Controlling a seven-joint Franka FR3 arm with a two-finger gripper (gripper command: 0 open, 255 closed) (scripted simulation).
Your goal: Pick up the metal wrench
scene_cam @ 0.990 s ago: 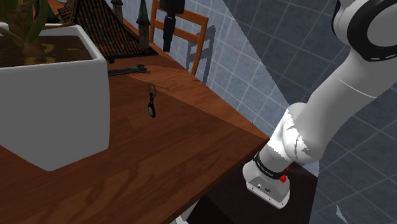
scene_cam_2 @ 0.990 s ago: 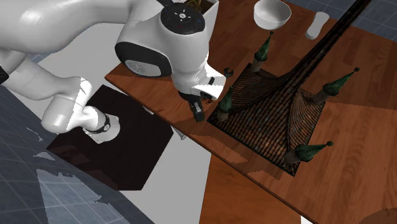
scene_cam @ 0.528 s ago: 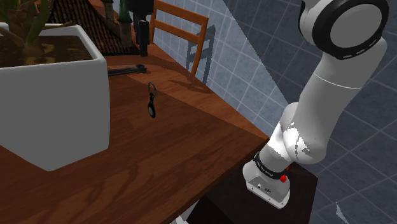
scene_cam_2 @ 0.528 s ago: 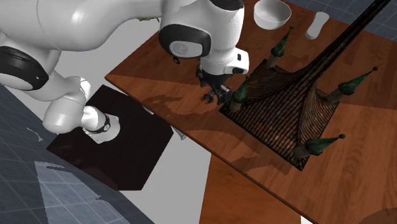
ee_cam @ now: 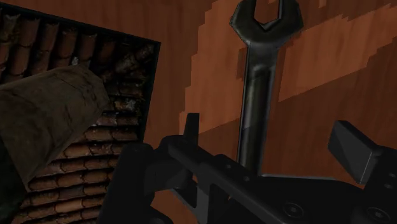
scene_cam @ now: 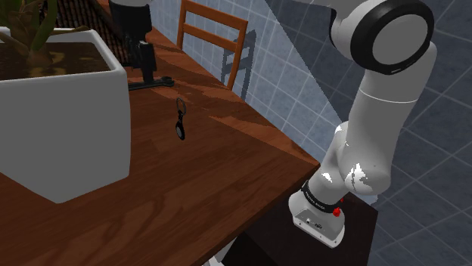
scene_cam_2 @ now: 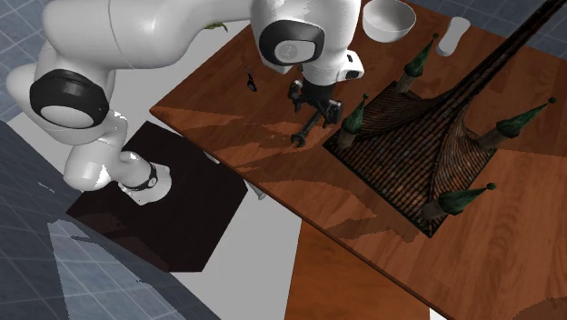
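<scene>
Your gripper [ee_cam: 270,137] is spread wide. In the wrist view one black finger [ee_cam: 352,147] stands off to one side of the wrench [ee_cam: 259,70] and the other off to the opposite side, with the shaft running between them and neither pad on it. The wrench is dark, dull metal: a flat, slim handle widening to an open, forked head that points away from the hand. It lies flat on the table [scene_cam: 227,166], whose reddish-brown top shows a wood grain.

In the shoulder view you'll find it at the far end of the table, just past the corner of the square, smooth white planter [scene_cam: 68,113], with the gripper upright directly above it. A small black key ring [scene_cam: 180,125] lies nearer the stand, apart from the wrench, and a slatted wooden chair [scene_cam: 215,34] stands beyond the table edge.

In the second exterior view a dark, rough-tiled roof [scene_cam_2: 400,136] with green pointed spires sits just beside the wrench. A round white bowl [scene_cam_2: 389,20] and a pale cup [scene_cam_2: 452,36] stand well apart from it at the far edge.
</scene>
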